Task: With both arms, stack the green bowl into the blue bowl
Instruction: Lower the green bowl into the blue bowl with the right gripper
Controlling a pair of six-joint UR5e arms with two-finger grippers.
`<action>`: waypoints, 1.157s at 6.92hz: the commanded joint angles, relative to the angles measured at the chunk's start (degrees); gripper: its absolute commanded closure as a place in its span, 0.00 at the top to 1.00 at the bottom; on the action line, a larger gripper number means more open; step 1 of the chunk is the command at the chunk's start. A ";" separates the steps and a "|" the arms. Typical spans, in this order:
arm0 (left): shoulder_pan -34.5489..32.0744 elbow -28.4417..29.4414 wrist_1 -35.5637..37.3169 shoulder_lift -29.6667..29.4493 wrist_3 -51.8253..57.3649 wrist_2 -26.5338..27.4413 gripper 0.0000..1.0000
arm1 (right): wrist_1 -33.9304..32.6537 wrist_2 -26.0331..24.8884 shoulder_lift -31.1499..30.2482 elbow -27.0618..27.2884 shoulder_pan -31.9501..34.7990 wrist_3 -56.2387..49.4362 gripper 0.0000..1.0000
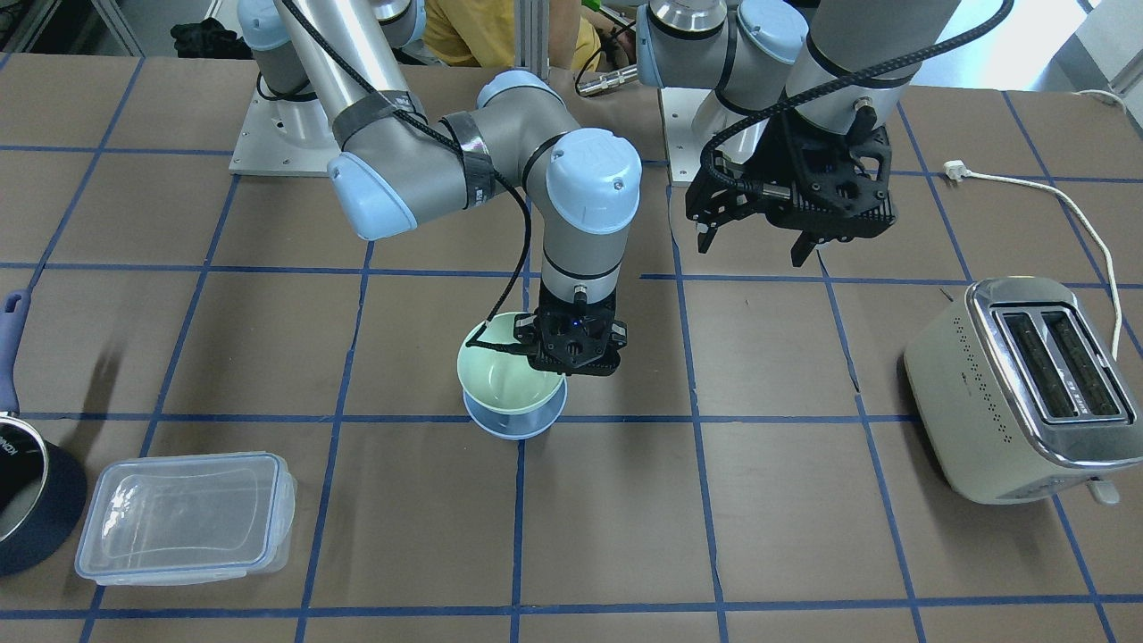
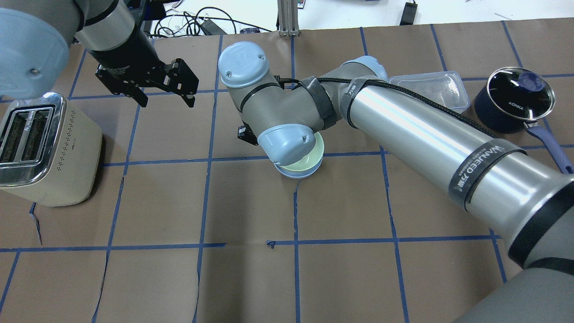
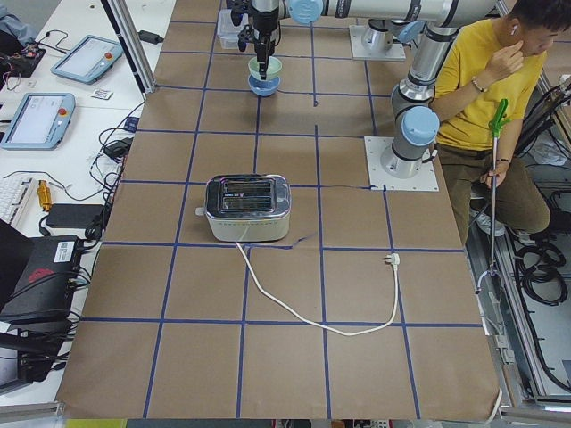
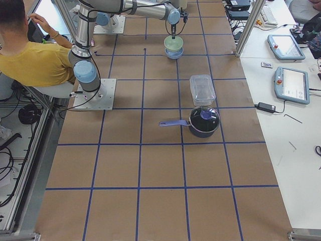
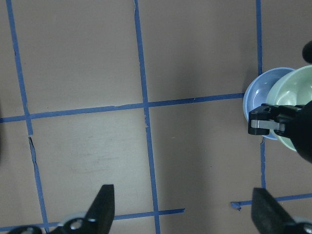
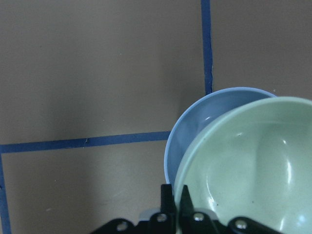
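Two pincers: we're clamping the green bowl (image 1: 500,375) above the blue bowl (image 1: 518,422) with right pincer (image 6: 175,196); left pincer (image 2: 167,99) is gaping, empty.

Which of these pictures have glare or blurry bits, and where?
Overhead exterior: a bright glare streak runs along the silver tube of the right arm. Right wrist-mounted: small glints on the green bowl; the right gripper at the bottom edge is dark. Left wrist-mounted: the fingers of the left gripper look dark and soft. Exterior front-facing: the top right corner is washed out.

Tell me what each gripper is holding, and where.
Right gripper pinches the small round pale-green glossy bowl by its rim; left gripper, open, holds nothing.
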 commanded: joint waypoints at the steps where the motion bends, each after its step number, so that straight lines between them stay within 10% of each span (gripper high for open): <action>1: 0.69 -0.02 -0.85 0.16 -1.90 -0.48 1.00 | -0.44 -1.03 0.50 0.21 0.19 -0.24 0.99; 8: 0.16 0.15 1.50 -0.28 -6.22 1.19 1.00 | 17.36 5.29 -14.34 0.21 -17.80 -11.54 1.00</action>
